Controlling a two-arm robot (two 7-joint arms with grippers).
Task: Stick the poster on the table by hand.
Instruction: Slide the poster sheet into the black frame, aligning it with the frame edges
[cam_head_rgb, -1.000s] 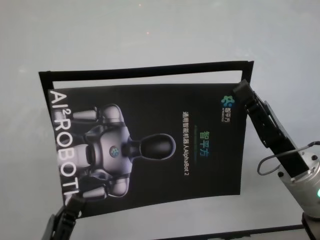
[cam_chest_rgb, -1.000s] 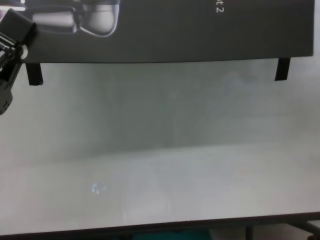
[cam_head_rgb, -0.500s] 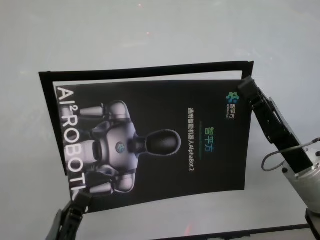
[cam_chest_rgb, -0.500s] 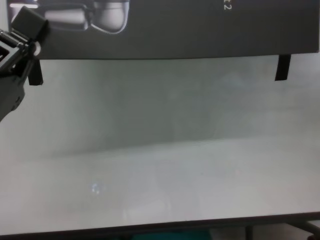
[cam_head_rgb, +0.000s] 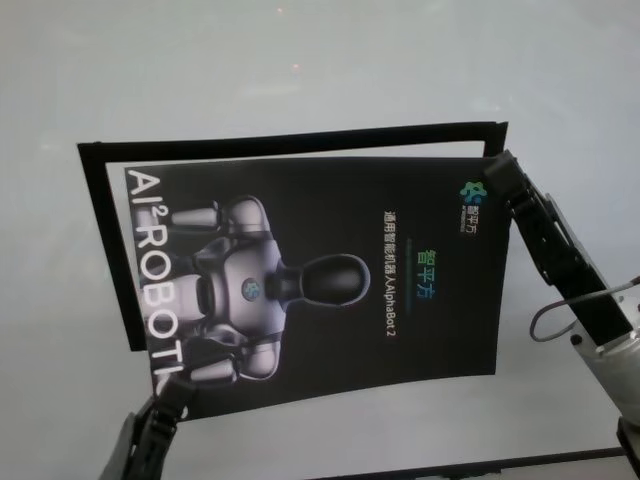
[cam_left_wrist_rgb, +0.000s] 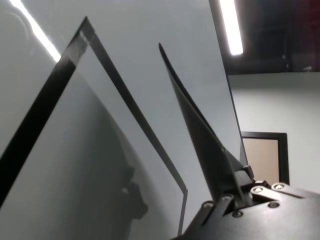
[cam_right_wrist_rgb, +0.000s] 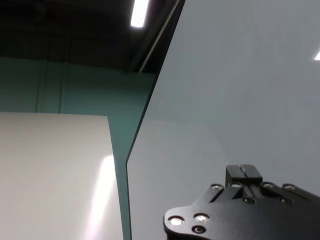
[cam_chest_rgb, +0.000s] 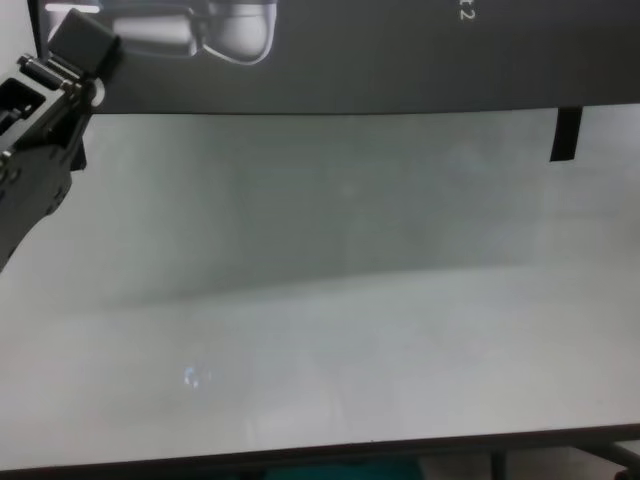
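The poster (cam_head_rgb: 330, 280), a dark sheet with a silvery robot figure and "AI² ROBOT" lettering, hangs tilted just above the pale table (cam_head_rgb: 300, 60). My left gripper (cam_head_rgb: 170, 397) is shut on its near left corner; the chest view (cam_chest_rgb: 78, 45) shows the same pinch. My right gripper (cam_head_rgb: 497, 172) is shut on its far right corner. In the left wrist view the poster (cam_left_wrist_rgb: 200, 130) is seen edge-on, rising from my left gripper (cam_left_wrist_rgb: 235, 196). The right wrist view shows my right gripper (cam_right_wrist_rgb: 243, 175) against a grey surface.
A frame of narrow black tape strips (cam_head_rgb: 290, 136) lies on the table behind and left of the poster, with a left side strip (cam_head_rgb: 105, 245). One short strip (cam_chest_rgb: 566, 135) shows in the chest view. The table's dark front edge (cam_chest_rgb: 330, 455) is near.
Both grippers have carried the poster to the right across the table. In the chest view my left gripper has moved right and up with the corner.
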